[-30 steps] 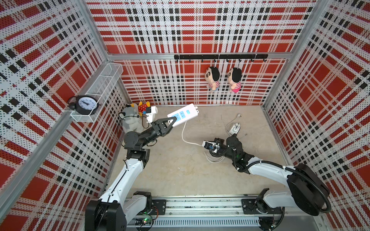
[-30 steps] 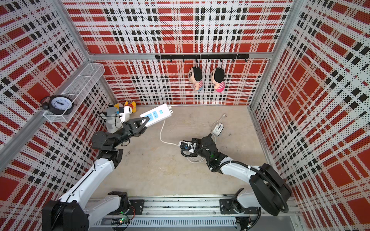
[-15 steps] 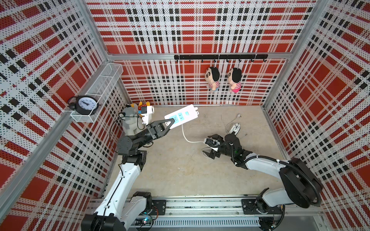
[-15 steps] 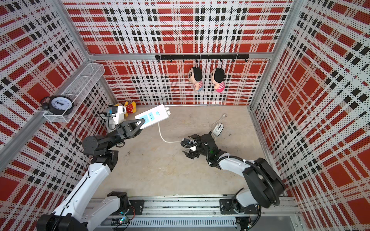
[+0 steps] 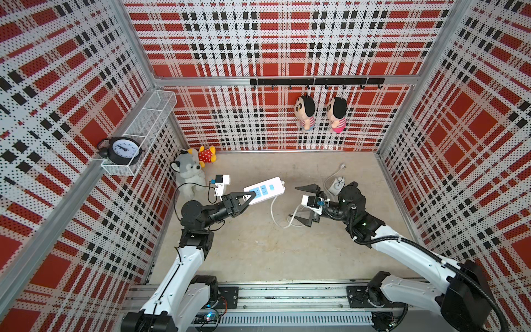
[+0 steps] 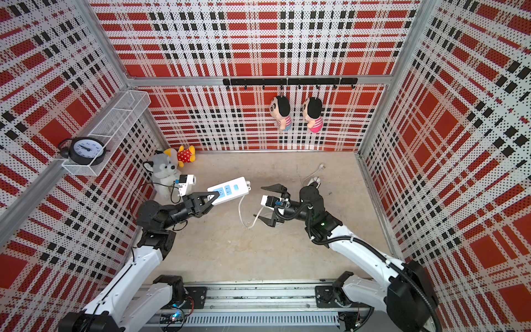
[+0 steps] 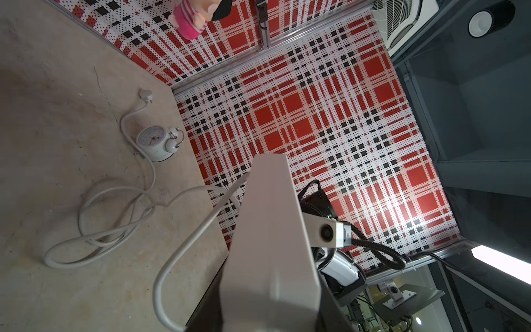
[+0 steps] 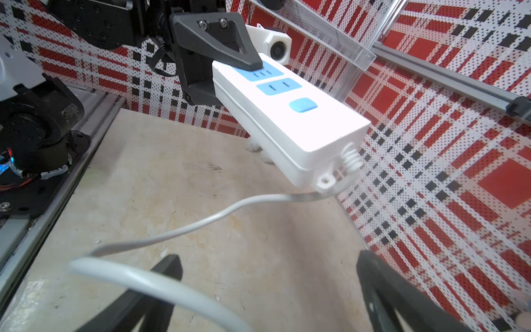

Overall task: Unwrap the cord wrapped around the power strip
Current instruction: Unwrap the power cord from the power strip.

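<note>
1. Beige, scuffed tabletop floor (image 5: 258,258) lies bare between both arms and the front rail (image 5: 287,293). This is the widest room for moving, since red-plaid walls (image 5: 459,143) close the other sides.
2. White rectangular plastic power strip (image 5: 265,188) with blue socket panels hangs off the floor. Its long axis runs from the left arm toward the right arm, slanting to the back wall. In the right wrist view no turns of cable show around it (image 8: 287,115).
3. Black-fingered left gripper (image 5: 250,198) clamps the strip's socket end, one finger on the blue face and one beneath.
4. Opposite, the right gripper (image 5: 293,201) stands spread wide and grips nothing. The strip's free end points at it, so it is the nearer arm to the slack.
5. Long thin white flexible cord (image 5: 274,214) leaves that free end and sags to the floor. It bends beside the right gripper's lower finger, then lies on in loose loops (image 7: 115,227).
6. Small round white alarm clock (image 7: 155,142) stands beside the right arm with cord curving round it, a likely snag.
7. Small white plug (image 5: 342,166) lies beyond it, near the back wall.
</note>
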Robot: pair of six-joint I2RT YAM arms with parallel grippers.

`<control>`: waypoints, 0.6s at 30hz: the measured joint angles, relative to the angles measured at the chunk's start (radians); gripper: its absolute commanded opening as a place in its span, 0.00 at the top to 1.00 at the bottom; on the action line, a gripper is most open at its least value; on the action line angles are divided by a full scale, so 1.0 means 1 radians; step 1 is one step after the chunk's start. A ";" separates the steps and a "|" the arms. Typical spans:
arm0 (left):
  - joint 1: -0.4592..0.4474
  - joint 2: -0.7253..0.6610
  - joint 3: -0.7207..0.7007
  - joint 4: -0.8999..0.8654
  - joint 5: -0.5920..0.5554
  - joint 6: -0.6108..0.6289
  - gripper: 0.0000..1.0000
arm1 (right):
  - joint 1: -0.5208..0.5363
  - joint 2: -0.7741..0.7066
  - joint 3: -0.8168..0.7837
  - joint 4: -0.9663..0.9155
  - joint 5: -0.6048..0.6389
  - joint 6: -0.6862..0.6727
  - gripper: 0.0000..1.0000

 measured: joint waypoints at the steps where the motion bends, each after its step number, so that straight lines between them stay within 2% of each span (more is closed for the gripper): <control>1: 0.000 -0.006 0.000 0.000 0.000 0.000 1.00 | 0.000 0.034 0.003 0.025 -0.021 0.018 0.03; 3: 0.000 -0.012 0.001 0.000 -0.001 0.003 1.00 | 0.003 0.085 0.003 0.058 -0.043 0.046 0.03; 6: -0.001 -0.006 0.015 -0.002 -0.009 0.010 1.00 | 0.011 0.113 -0.027 0.089 -0.006 0.069 0.03; 10: -0.001 0.025 0.067 -0.005 -0.034 0.019 1.00 | 0.016 0.105 -0.146 0.120 0.163 0.100 0.01; 14: -0.001 0.074 0.154 -0.009 -0.069 0.027 1.00 | 0.025 0.111 -0.209 0.022 0.341 0.116 0.00; 16: -0.001 0.102 0.208 -0.010 -0.090 0.033 1.00 | 0.026 0.102 -0.215 -0.016 0.380 0.122 0.00; 18: -0.001 0.124 0.249 -0.010 -0.104 0.040 1.00 | 0.028 0.066 -0.224 -0.044 0.364 0.124 0.00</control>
